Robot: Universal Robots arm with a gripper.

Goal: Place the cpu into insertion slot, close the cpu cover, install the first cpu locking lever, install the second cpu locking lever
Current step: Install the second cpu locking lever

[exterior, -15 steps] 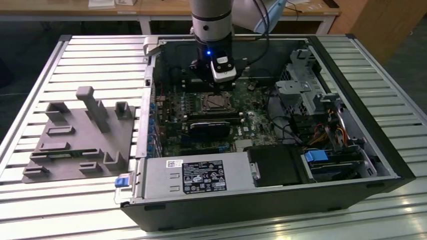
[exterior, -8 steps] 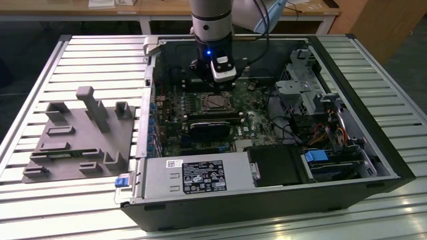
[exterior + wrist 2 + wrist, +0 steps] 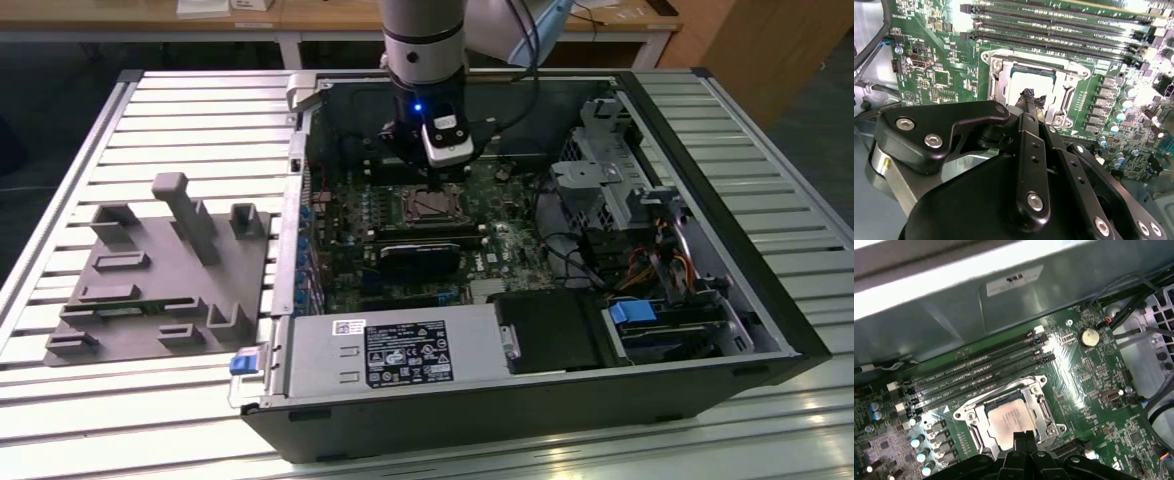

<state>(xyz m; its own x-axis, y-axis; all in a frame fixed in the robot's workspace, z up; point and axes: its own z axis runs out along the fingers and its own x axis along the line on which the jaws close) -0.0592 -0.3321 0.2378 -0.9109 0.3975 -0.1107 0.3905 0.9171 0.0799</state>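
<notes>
The cpu (image 3: 1010, 421) lies flat in the insertion slot (image 3: 1040, 401) of the motherboard (image 3: 1094, 365). Your gripper (image 3: 1023, 436) hovers just above it, jaws pinched together, empty. Treat the chip as light, rigid and fragile: hold its edges only.

Hangs straight down in the exterior view, gripper (image 3: 437, 183) lowest, fingers (image 3: 1030, 102) pressed together (tips touching in both wrist views)

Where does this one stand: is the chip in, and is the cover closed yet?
The chip already sits in the socket on the green board. The end effector hangs right above it. The metal cover frame lies around the chip; whether the levers are latched cannot be told.
</notes>
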